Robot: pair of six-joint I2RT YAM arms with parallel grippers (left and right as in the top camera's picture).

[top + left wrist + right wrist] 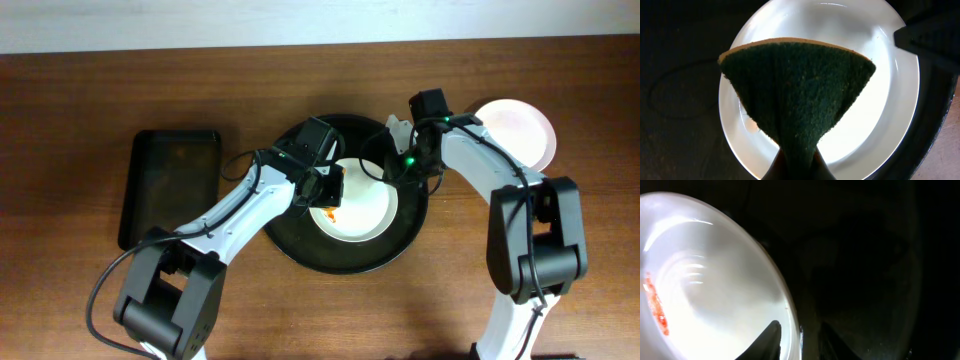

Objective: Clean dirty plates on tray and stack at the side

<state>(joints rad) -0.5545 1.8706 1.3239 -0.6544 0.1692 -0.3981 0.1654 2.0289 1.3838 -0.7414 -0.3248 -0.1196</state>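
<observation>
Sponge [795, 90]: one | smeared plate [365, 212]: one | side plate [518, 130]: one | tray [340, 258]: two

No text, label, brand mark, number or sign can be read in any of the three views. The white round shallow plate [360, 212], the large round black tray [400, 245] under it, the smaller rectangular black tray [170, 185] near the tabletop's left edge and the dark green scouring pad [795, 95] all show plain surfaces. Any marking on the arms' housings is too small to make out.
</observation>
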